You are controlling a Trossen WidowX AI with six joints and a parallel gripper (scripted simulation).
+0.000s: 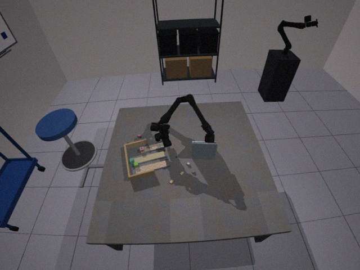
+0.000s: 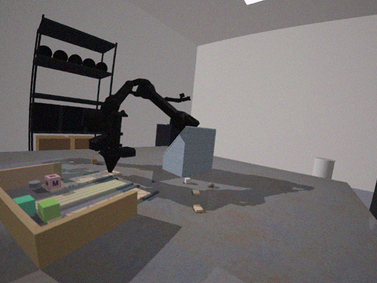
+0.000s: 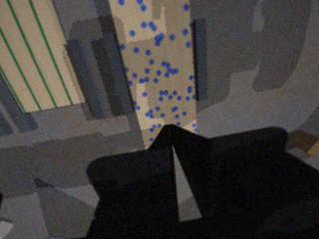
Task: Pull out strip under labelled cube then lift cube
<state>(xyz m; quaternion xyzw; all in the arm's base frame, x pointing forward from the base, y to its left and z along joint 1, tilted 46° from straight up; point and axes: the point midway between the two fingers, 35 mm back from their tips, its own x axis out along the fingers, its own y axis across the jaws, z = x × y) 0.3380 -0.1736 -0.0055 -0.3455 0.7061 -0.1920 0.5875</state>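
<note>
Tray (image 2: pixel 83 224) at lower left: three cubes, strips.
I see the pink cube (image 2: pixel 53 181) on the dotted strip (image 3: pixel 159 70); my gripper (image 2: pixel 110 168), closed and empty, tips it.

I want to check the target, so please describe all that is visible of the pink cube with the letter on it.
The pink labelled cube is a small pale pink block with a dark letter M on the side facing the exterior camera and another dark mark on its top. It sits upright inside the wooden tray, toward the tray's far end, apart from the teal cube and green cube. It seems to rest on a strip, though which strip is unclear. The shut gripper is not touching it.
</note>
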